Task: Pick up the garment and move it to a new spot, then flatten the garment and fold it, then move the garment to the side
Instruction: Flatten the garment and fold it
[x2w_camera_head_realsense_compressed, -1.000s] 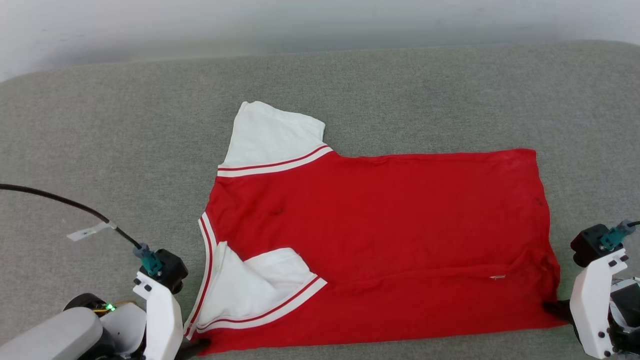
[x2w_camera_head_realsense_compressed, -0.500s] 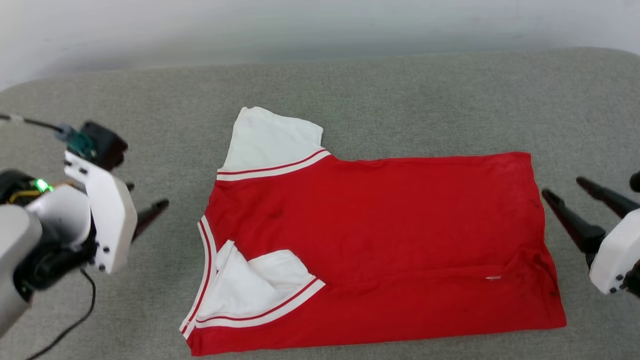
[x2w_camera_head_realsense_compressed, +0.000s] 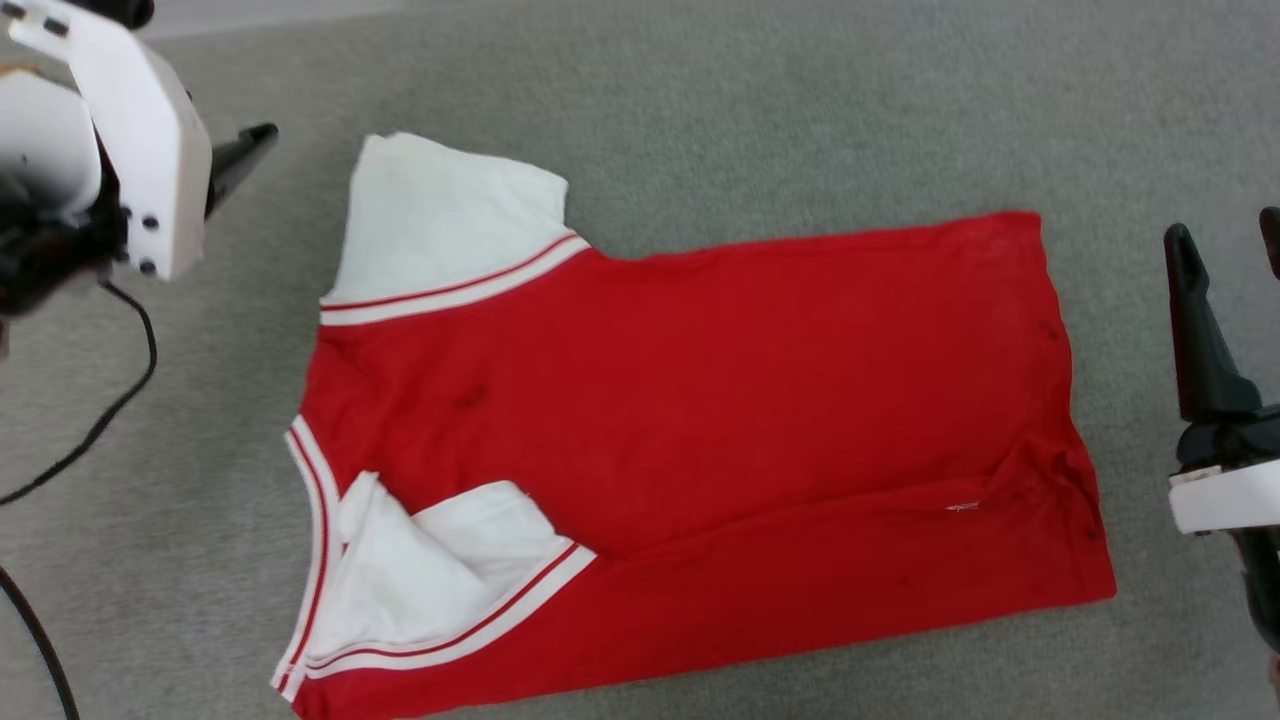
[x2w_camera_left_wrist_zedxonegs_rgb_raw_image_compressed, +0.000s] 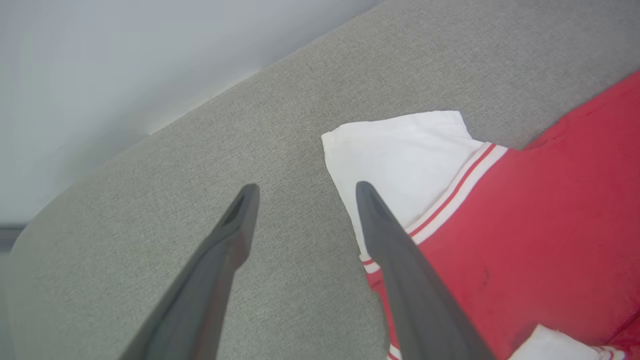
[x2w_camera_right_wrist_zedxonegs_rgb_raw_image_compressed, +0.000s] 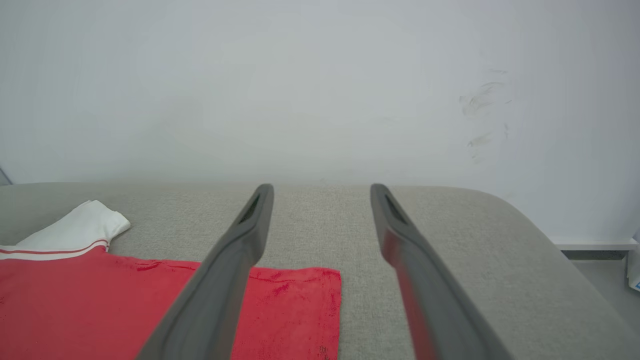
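- Head view: a red shirt (x2w_camera_head_realsense_compressed: 700, 430) is lying spread out on a grey padded surface (x2w_camera_head_realsense_compressed: 750, 100). Its plain red side is facing up, with the neck end pointing to the robot's left and the hem to its right.
- One white sleeve (x2w_camera_head_realsense_compressed: 440, 220) is lying flat on the far side. The other sleeve (x2w_camera_head_realsense_compressed: 430, 570) is sitting rumpled on the near side, folded in over the red body.
- Red-and-white striped trim (x2w_camera_head_realsense_compressed: 308, 520) is running along the neck edge, and a small white tag (x2w_camera_head_realsense_compressed: 962, 508) is showing on a long crease near the hem.
- The left claw (x2w_camera_left_wrist_zedxonegs_rgb_raw_image_compressed: 305, 189) is standing wide open and gripping nothing. In the left wrist view, one finger is hanging over bare grey fabric and the other is crossing in front of the far sleeve's edge. From the head camera it is sitting off to the left of that sleeve, apart from the shirt.
- The right claw (x2w_camera_head_realsense_compressed: 1226, 228) is also standing wide open and empty. It is hovering just beside the hem on the robot's right without touching it.
- In the right wrist view, the fingers are pointing toward a pale wall (x2w_camera_right_wrist_zedxonegs_rgb_raw_image_compressed: 300, 75), and the far hem corner is showing between them.
- A black cable (x2w_camera_head_realsense_compressed: 125, 390) is trailing over the grey surface at the left.
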